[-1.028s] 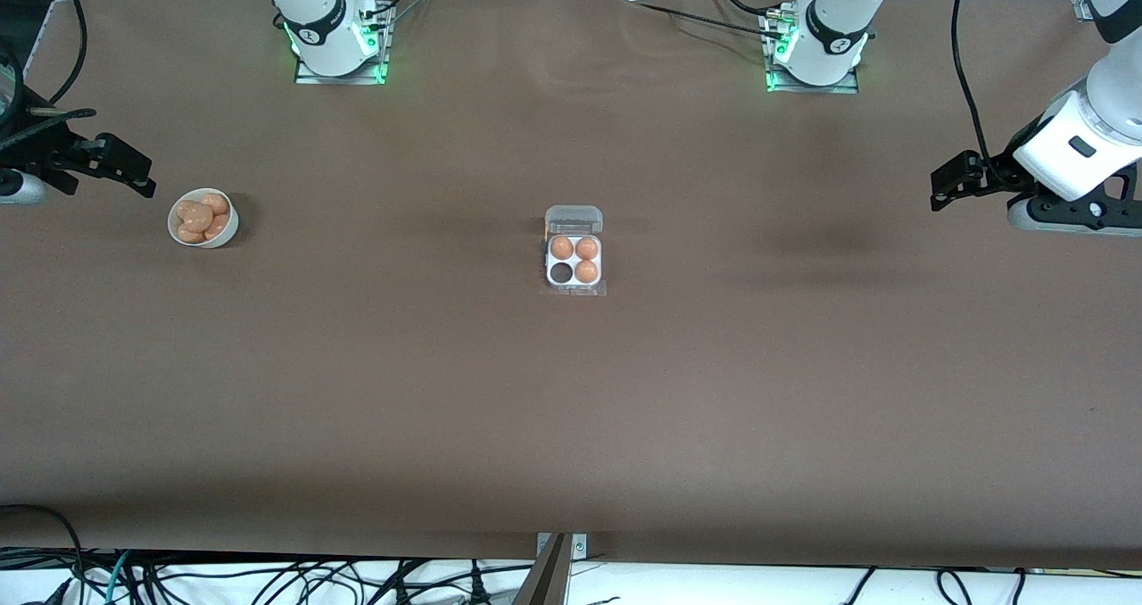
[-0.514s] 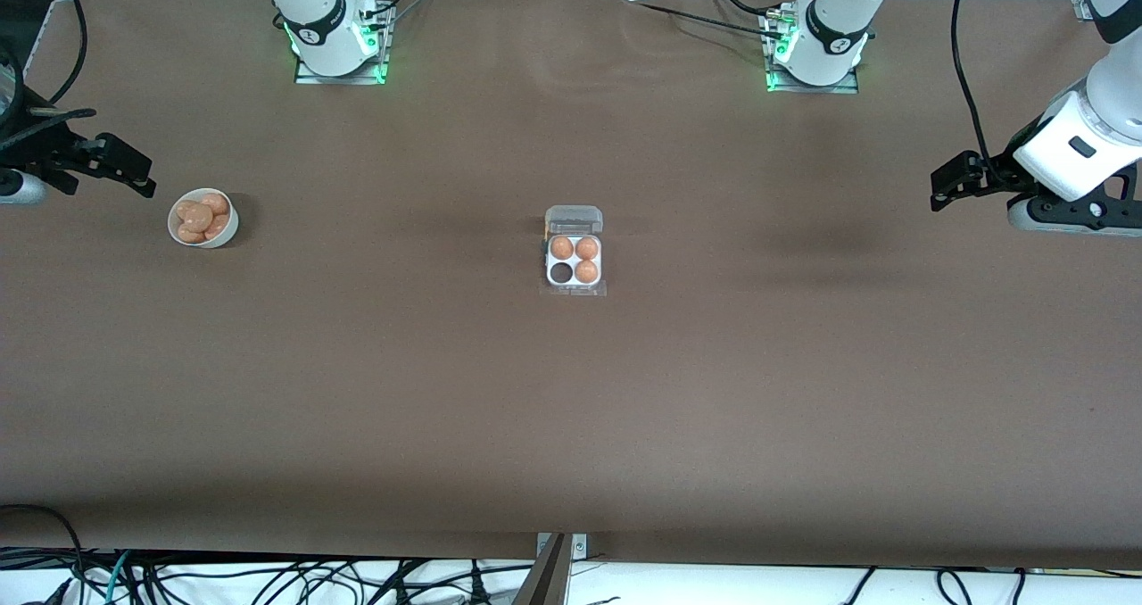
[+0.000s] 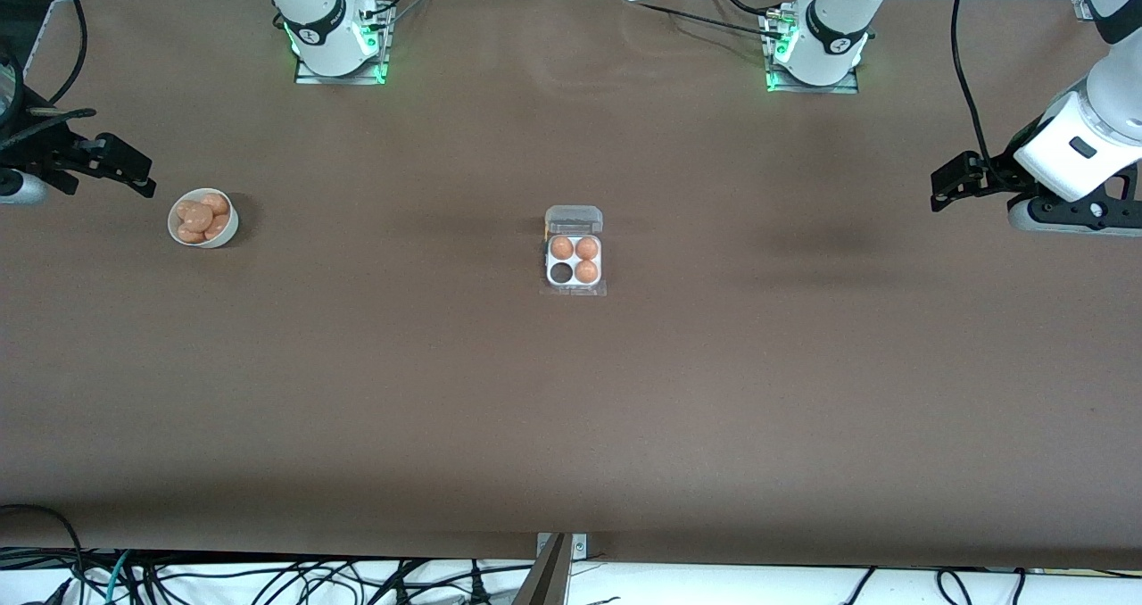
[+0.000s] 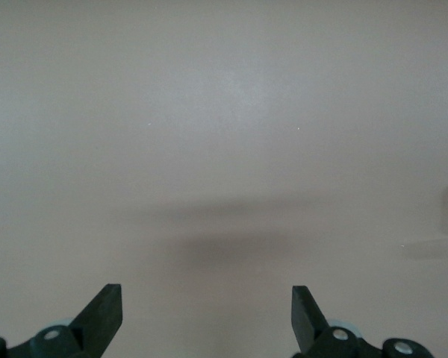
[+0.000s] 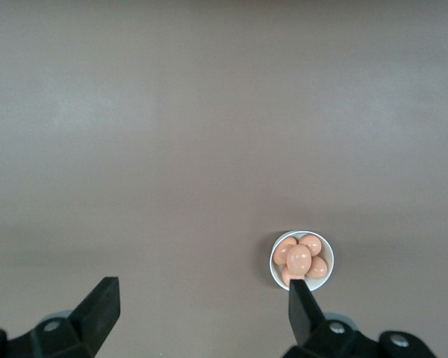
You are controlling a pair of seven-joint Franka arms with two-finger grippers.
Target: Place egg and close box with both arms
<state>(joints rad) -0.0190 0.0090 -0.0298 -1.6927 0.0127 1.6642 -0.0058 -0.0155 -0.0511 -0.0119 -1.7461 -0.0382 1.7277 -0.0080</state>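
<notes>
1. The right gripper (image 3: 134, 173) hangs in the air at the right arm's end of the table, with the white bowl (image 3: 203, 219) on the table just beside it toward the middle. In the right wrist view its fingers (image 5: 98, 304) stand wide apart and hold nothing, probably so it can drop onto an egg.
2. The bowl holds a heap of orange-brown eggs (image 5: 299, 258); the egg to be placed is likely one of these, though I cannot tell which.
3. The box (image 3: 574, 260) sits on the table at its middle, well apart from both grippers. Its clear lid (image 3: 574, 220) is folded back toward the robots' bases, so the cells can be reached from above.
4. Three cells hold eggs; the empty cell (image 3: 561, 272) is in the row nearer the front camera, on the side toward the right gripper, which seems to suit that arm.
5. The left gripper (image 3: 950, 183) waits over bare table at the left arm's end, fingers (image 4: 103, 309) spread and empty, likely reserved for closing the lid.
</notes>
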